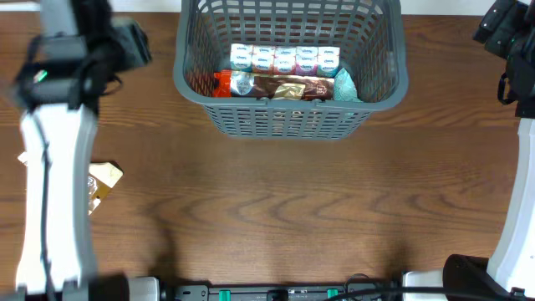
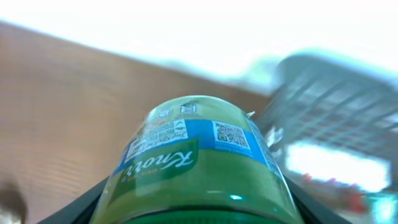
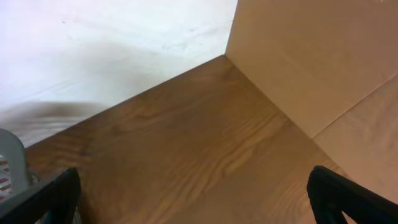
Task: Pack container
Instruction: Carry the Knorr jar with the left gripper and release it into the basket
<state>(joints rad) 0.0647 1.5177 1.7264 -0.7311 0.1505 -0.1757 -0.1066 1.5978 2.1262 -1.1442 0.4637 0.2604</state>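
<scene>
The container (image 1: 288, 117), a dark grey lattice basket, stands at the back centre of the table and shows blurred in the left wrist view (image 2: 339, 93). Inside lie a row of small white packets (image 1: 284, 58), an orange packet (image 1: 222, 84), a brown and gold packet (image 1: 288, 87) and a teal packet (image 1: 345, 86). My left gripper (image 2: 193, 211) is shut on a round green Knorr jar (image 2: 199, 155) with a blue label, left of the basket; the overhead view hides the jar. My right gripper (image 3: 196, 199) hangs open over bare wood at the far right, holding nothing.
A gold packet (image 1: 105, 179) lies on the table at the left, partly behind my white left arm (image 1: 50, 184). A tan board (image 3: 323, 62) stands along the table's right side. The basket's grey rim (image 3: 12, 155) shows left of the right gripper.
</scene>
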